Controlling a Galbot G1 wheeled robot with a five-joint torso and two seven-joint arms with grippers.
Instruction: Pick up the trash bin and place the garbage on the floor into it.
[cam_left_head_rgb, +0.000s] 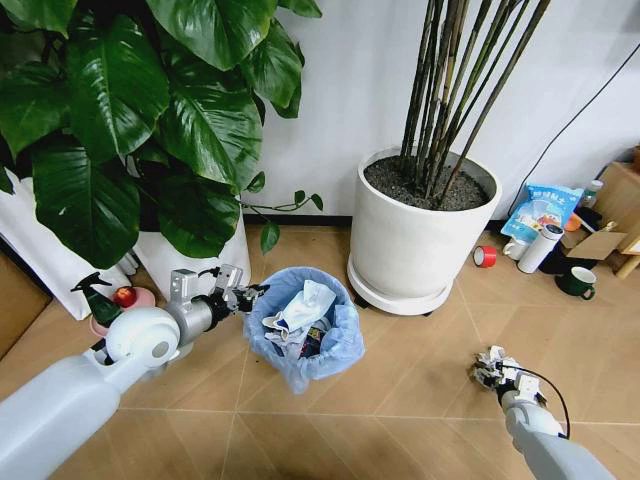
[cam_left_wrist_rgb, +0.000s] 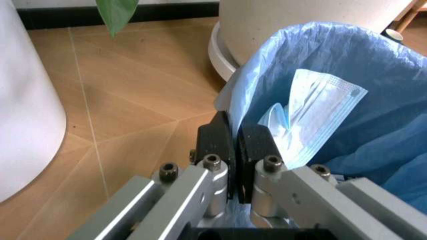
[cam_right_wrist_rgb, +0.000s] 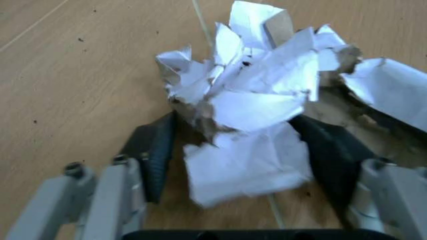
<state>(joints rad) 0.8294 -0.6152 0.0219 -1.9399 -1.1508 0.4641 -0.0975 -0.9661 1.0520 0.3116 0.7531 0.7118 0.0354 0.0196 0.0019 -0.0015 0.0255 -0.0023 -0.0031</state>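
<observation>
The floor (cam_left_head_rgb: 400, 400) is light-brown wood-look boards in a chevron with pale seams, matte and smooth. On it, between a leafy plant (cam_left_head_rgb: 140, 110) in its white pot and a large round white planter (cam_left_head_rgb: 420, 240) of thin dark stalks, sits the trash bin (cam_left_head_rgb: 305, 325): small and round, wrapped in a crinkly light-blue plastic bag that folds over the rim and bunches down the sides. Inside lie a pleated pale-blue face mask (cam_left_wrist_rgb: 313, 115) and other scraps, what they are being hard to tell. The left hand (cam_left_head_rgb: 240, 297) is at the bin's rim on the plant side, its black pads (cam_left_wrist_rgb: 217, 142) pressed together on the bag's edge. Well apart from the bin, toward the robot's right, the right hand (cam_left_head_rgb: 492, 370) is low at the floor with its dark fingers (cam_right_wrist_rgb: 153, 152) spread on either side of the garbage (cam_right_wrist_rgb: 253, 100), a crumpled wad of white paper with torn, sharp folds, lying on a seam.
</observation>
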